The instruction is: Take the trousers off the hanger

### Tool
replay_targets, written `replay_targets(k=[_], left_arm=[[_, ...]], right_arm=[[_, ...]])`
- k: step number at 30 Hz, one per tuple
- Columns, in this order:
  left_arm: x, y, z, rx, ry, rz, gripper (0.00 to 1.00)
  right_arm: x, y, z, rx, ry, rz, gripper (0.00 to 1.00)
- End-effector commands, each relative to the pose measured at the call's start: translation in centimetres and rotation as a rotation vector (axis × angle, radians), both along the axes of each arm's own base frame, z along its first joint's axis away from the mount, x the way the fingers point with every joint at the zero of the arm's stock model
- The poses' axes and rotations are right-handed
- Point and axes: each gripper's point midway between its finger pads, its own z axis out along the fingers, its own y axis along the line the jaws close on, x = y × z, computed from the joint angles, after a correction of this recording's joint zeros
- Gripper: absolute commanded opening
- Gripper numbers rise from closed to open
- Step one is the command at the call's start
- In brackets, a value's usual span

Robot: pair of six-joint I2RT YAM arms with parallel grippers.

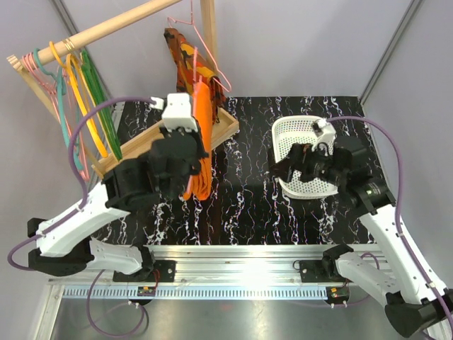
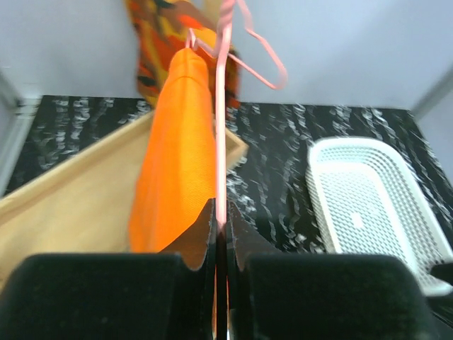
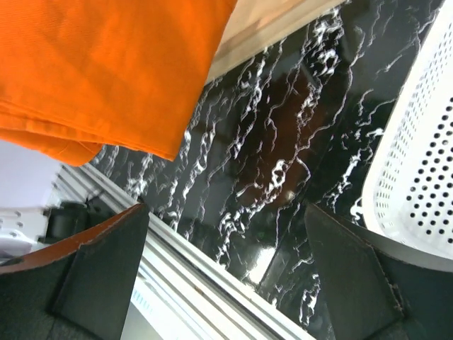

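Pink wire is pinched between the closed jaws of the left end effector: it grips the lower part of the hanger, whose thin frame rises straight up from the fingertips in the left wrist view. The trousers hang folded over that hanger, lying against the wire on its left side, their bright orange cloth falling in a long narrow drape past the left arm's wrist in the top view. Behind them hangs a second garment patterned in red, orange and yellow. Below both lies a shallow wooden tray, set at an angle on the black marbled counter. The right end effector has its jaws spread wide with nothing between them; it hovers above the counter, with the lower edge of the trousers up to its left and a white perforated basket at its right. At the far left a wooden rail carries a bunch of coloured hangers.
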Motion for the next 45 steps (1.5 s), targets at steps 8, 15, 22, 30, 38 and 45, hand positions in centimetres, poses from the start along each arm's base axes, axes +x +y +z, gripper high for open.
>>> replay_targets(k=[8,15,22,30,38,45], left_arm=[[-3.6,-4.9,4.0,-0.388,-0.113,-0.039,0.00],[-4.1,-7.3,4.7,-0.463,-0.116,-0.074,0.00],[-3.5,-9.8,5.4,-0.470,-0.119,-0.051,0.00],[-3.2,-11.2,5.7,-0.485,-0.103,-0.029,0.00],[-3.3,-11.1,5.3,-0.559,-0.083,-0.025,0.00],[-3.6,-11.3,5.7,-0.601,-0.071,-0.046,0.00]], right_arm=[[-2.8,4.8,4.0,-0.162,-0.298,0.053,0.99],[-4.8,4.6,3.7,-0.140,-0.438,0.038,0.99],[-3.9,5.1,3.1,-0.265,-0.486,-0.014,0.99],[-2.9,6.1,4.2,-0.291,-0.577,-0.085,0.98],[-2.4,7.4,4.8,-0.230,-0.668,-0.091,0.98],[-2.4,7.5,4.9,-0.201,-0.707,-0.096,0.96]])
